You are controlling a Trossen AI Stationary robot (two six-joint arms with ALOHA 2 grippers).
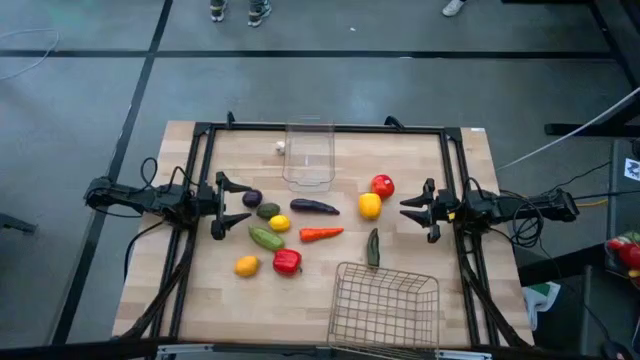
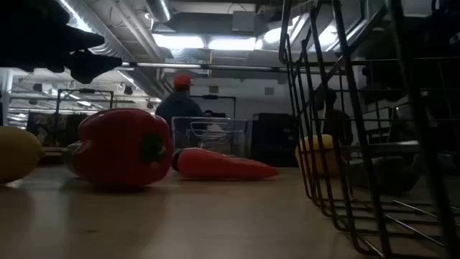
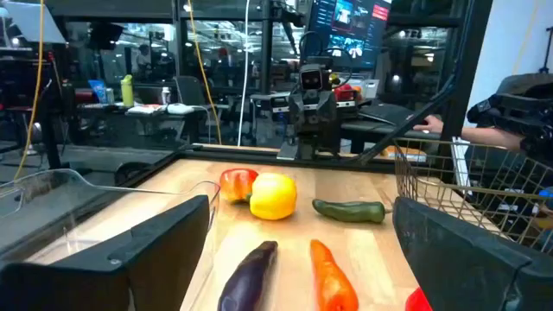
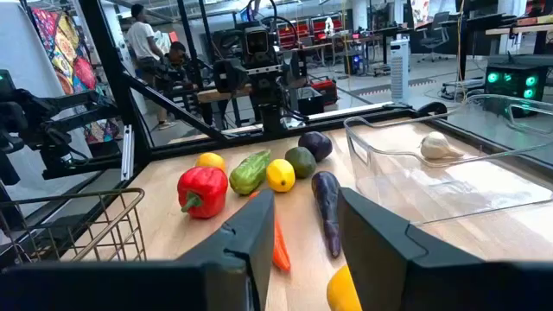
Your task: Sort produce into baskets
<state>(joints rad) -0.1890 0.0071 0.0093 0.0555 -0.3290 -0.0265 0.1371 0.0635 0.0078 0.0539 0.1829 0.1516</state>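
Observation:
The produce lies loose on the wooden table (image 1: 200, 290): a purple fruit (image 1: 252, 198), an avocado (image 1: 268, 210), a lemon (image 1: 280, 223), a cucumber (image 1: 266, 238), an orange (image 1: 246, 265), a red pepper (image 1: 287, 262), an eggplant (image 1: 314, 207), a carrot (image 1: 321, 234), a yellow pepper (image 1: 370, 206), a red apple (image 1: 382, 185) and a dark green pepper (image 1: 373, 248). A white garlic (image 1: 281, 147) lies beside the clear bin (image 1: 308, 155). The wire basket (image 1: 388, 305) stands at the near edge. My left gripper (image 1: 232, 205) is open beside the purple fruit. My right gripper (image 1: 415, 210) is open right of the yellow pepper.
A black frame (image 1: 320, 128) runs along the table's far and side edges. Bare wood lies at the table's near left corner. In the low view the red pepper (image 2: 122, 147) and the carrot (image 2: 223, 165) lie left of the wire basket (image 2: 374, 144). A person (image 2: 180, 104) stands beyond the table.

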